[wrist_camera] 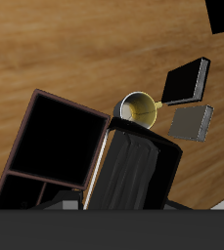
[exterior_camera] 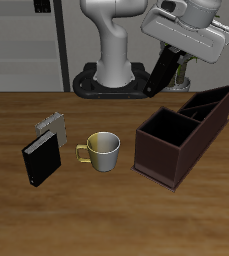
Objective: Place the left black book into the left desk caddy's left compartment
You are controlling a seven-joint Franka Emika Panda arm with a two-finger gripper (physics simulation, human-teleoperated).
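Wooden tabletop fills both views, with the robot's pale base at its back edge. Raised above the table, the left black book hangs tilted from the gripper, clear of the wood and near the far end of the left desk caddy. The jaws are pinched on the book's upper end; in the wrist view the book looms close, overlapping the caddy's rim. The caddy's compartments look dark, their contents not discernible. A cream mug stands just beside the caddy, and beyond it another black book lies near a grey book.
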